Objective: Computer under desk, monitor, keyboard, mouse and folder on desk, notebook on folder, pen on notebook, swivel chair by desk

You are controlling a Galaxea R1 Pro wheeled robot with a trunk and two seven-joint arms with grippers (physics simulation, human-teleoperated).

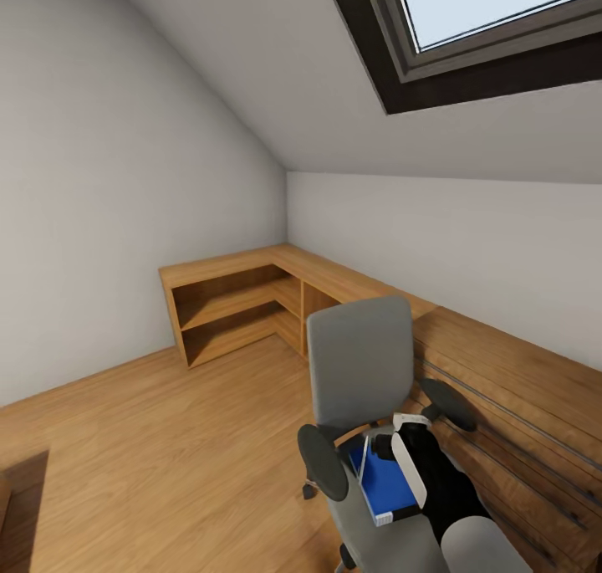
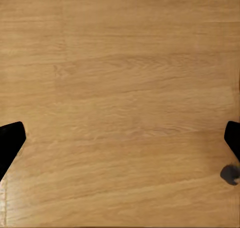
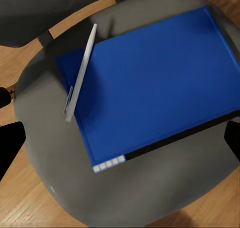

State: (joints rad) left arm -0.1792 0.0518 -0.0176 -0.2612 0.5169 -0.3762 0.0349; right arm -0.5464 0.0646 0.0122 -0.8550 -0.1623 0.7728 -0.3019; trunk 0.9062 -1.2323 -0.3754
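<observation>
Right hand (image 3: 120,138), fingers spread apart, is hovering directly above the flat bright blue folder (image 3: 150,83) lying on the grey upholstered swivel chair (image 1: 359,364) seat, seemingly lining up a pickup, a thin grey strip (image 3: 80,73) resting across the folder's edge; left hand (image 2: 120,143), also apart, is facing bare wooden floor (image 2: 120,63).

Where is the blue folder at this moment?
The folder lies flat on the seat of the swivel chair, low and right of centre in the head view, directly below the right gripper, with a thin grey strip leaning at its edge.
</observation>
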